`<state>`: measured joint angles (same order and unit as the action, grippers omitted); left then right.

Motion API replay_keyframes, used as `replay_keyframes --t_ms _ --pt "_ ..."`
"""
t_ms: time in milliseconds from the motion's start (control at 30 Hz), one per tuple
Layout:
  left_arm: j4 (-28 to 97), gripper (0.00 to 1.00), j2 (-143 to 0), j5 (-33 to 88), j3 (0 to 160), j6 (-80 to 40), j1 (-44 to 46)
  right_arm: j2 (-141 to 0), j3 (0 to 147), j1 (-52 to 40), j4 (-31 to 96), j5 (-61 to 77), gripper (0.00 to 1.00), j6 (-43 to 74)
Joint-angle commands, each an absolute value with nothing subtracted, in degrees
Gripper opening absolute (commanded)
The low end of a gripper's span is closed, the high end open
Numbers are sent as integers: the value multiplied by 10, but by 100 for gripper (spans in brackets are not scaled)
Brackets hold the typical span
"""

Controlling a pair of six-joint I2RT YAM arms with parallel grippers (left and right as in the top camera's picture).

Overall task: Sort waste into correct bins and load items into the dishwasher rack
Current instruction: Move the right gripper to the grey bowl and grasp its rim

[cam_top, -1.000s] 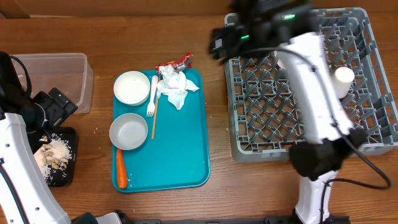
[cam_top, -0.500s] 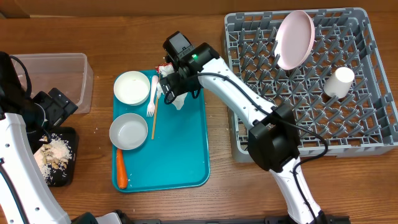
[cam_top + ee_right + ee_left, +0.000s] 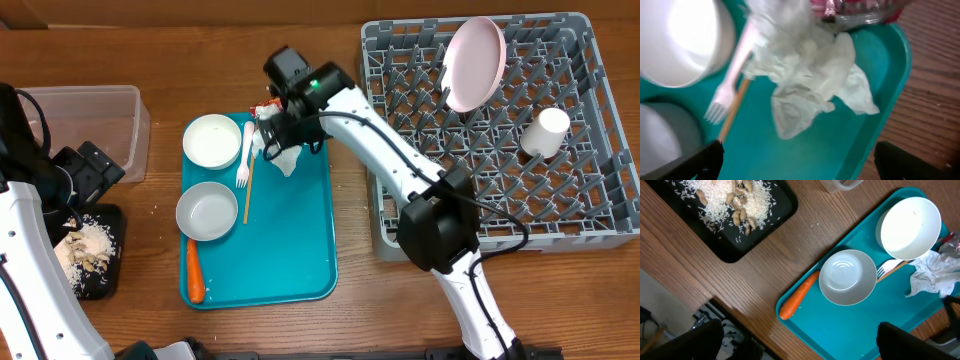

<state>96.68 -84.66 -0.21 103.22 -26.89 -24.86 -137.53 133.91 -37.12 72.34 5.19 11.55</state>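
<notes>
A crumpled white napkin (image 3: 289, 160) lies at the back right of the teal tray (image 3: 290, 260), next to a red-and-silver foil wrapper (image 3: 266, 107). My right gripper (image 3: 283, 128) hovers open just above the napkin (image 3: 810, 80), and its jaws (image 3: 797, 160) are empty. The tray also holds two white bowls (image 3: 211, 140) (image 3: 207, 211), a white fork (image 3: 243, 160) and an orange carrot (image 3: 195, 272). My left gripper (image 3: 85, 175) is open and empty (image 3: 800, 342) between the clear tub (image 3: 90, 115) and the black tray (image 3: 113, 225), which holds rice scraps (image 3: 725, 195).
The grey rack (image 3: 480, 190) at the right holds a pale pink plate (image 3: 473, 62) standing on edge and a white cup (image 3: 545, 132). A thin wooden stick (image 3: 248, 190) lies beside the fork. The wrapper (image 3: 855, 10) lies on the tray's back rim.
My right arm swung from the rack over to the napkin, and the plate now stands in the rack. It has barely moved in the last half second. The left arm is still.
</notes>
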Motion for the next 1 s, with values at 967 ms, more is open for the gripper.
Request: replay_keyframes --t_ms 967 --pt "968 100 -850 0 1030 -275 -251 -1364 1361 -547 754 -3 89 361"
